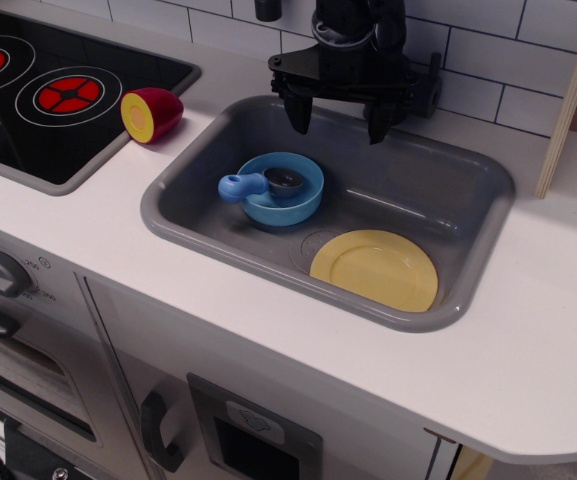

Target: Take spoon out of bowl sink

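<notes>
Toy kitchen, white tile wall behind, white desk (528,330) with a grey sink (468,290) set into it. Gripper (340,120) hangs over the sink's back edge, fingers apart, holding nothing. Below it and a little toward the front-left sits the bowl (286,205) on the sink floor. Spoon (258,184) lies across the bowl: dark scoop inside near the middle, blue handle over the rim on the side away from the gripper's right, knob end sticking out past the rim. Yellow plate (375,268) lies flat below and in front of the gripper, just beside the bowl, not touching as far as I can tell. Red-yellow toy fruit (152,113) sits on the desk well off to the gripper's left, by the stove (38,110).

Step in hand, judged: approach and grasp, not yet started. To do it well: move forward and left until centred over the handle, not the scoop. Turn the fingers so they close across the handle's width. Descend with the jaws wide, clearing the bowl rim. Grip on the handle just outside the rim, near the knob. Lift straight up so the scoop clears without dragging the bowl. Risk: the light bowl tips or slides if a finger hits the rim. Set down on the sink floor away from the plate.
</notes>
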`<state>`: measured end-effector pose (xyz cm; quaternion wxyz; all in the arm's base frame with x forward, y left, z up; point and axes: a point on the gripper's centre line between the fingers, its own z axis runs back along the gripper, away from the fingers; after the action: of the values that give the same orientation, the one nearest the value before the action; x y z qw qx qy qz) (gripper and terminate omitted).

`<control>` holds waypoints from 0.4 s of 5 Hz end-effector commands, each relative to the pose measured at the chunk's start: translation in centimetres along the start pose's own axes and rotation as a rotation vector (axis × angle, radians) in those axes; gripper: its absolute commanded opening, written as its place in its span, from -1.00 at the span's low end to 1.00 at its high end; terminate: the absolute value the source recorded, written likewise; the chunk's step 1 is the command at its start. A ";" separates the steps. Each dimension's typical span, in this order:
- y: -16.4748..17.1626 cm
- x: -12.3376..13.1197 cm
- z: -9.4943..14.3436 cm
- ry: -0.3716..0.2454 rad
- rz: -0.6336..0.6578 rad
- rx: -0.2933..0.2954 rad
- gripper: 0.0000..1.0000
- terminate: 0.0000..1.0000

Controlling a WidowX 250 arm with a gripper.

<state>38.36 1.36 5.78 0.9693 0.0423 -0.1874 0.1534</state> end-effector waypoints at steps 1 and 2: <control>0.0 0.0 0.0 0.000 0.000 0.000 1.00 -1.00; 2.0 -1.1 0.8 0.011 -0.047 0.005 1.00 -1.00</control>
<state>35.52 2.53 3.43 0.9812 0.0479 -0.1375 0.1268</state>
